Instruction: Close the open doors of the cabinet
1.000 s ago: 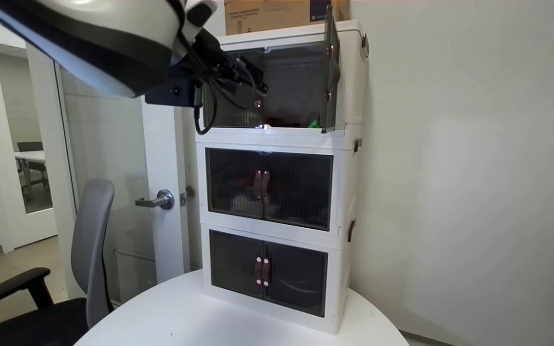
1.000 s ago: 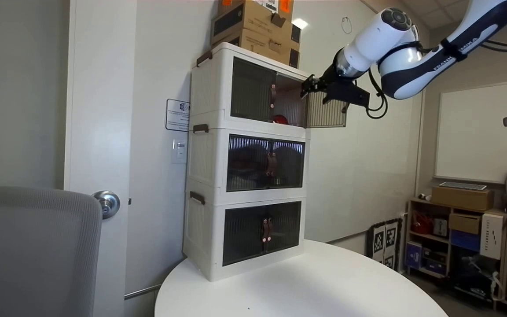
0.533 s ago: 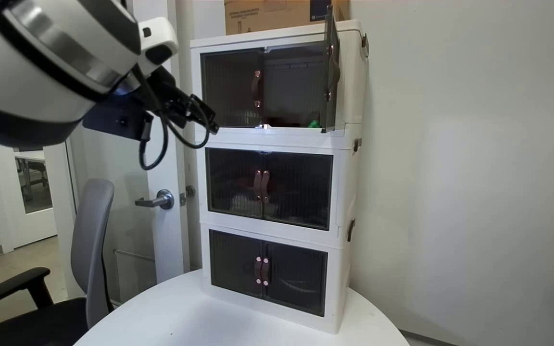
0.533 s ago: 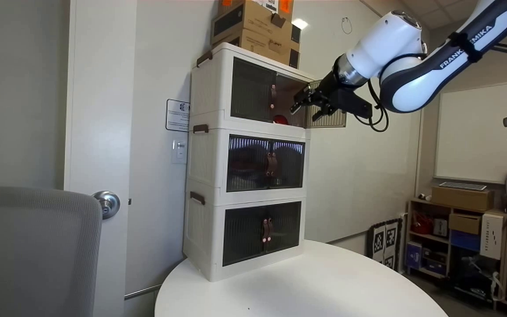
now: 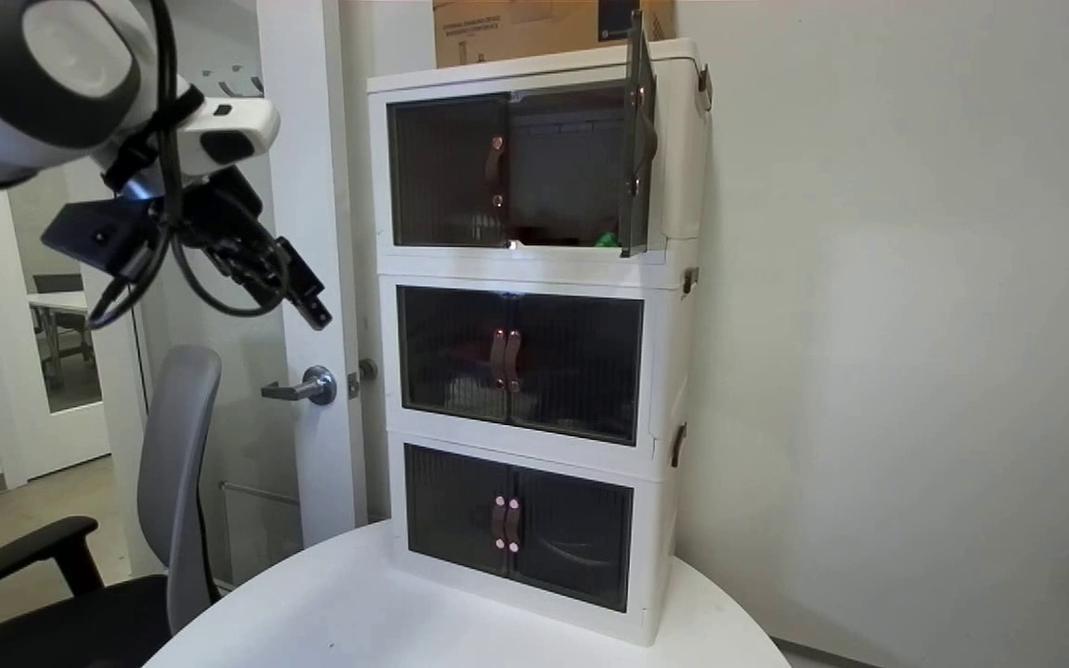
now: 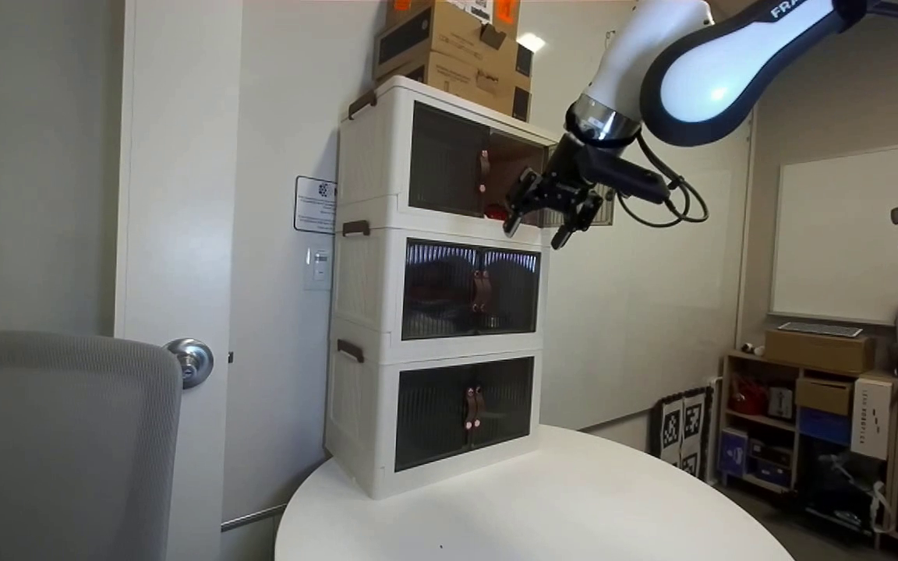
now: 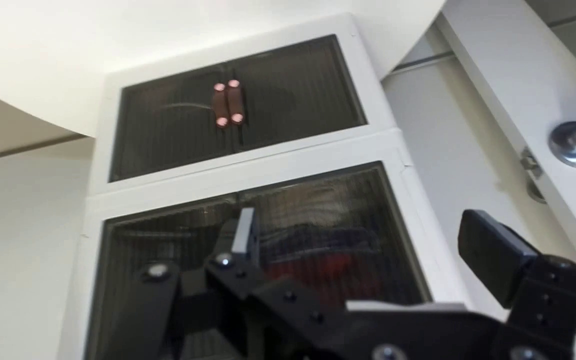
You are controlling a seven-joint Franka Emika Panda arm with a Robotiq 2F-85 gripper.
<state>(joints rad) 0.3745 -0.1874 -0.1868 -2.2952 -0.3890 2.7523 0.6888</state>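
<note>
- In an exterior view, the open door (image 5: 639,153) is standing swung out at the top right of the cabinet (image 5: 534,269); the shut door (image 5: 446,172) is sitting flush beside the opening.
- I am judging one of the pair done and the approach to the other in hand. The next move is calling for contact on the open door's outer face near its free edge, then a light push round until both are meeting.
- My gripper (image 6: 534,234) is hanging before the cabinet, apart from it, fingers (image 7: 493,255) spread wide and holding nothing; the wrist view is missing the open door.
- That outer face is seemingly facing away from my side, so the door itself is standing in my way; whether the wall (image 5: 915,325) is leaving room to go round, I am unable to tell.
- Boxes (image 6: 472,62) are resting on top, a green thing (image 5: 607,239) is lying inside, and a table (image 5: 423,640) is bearing the cabinet.
</note>
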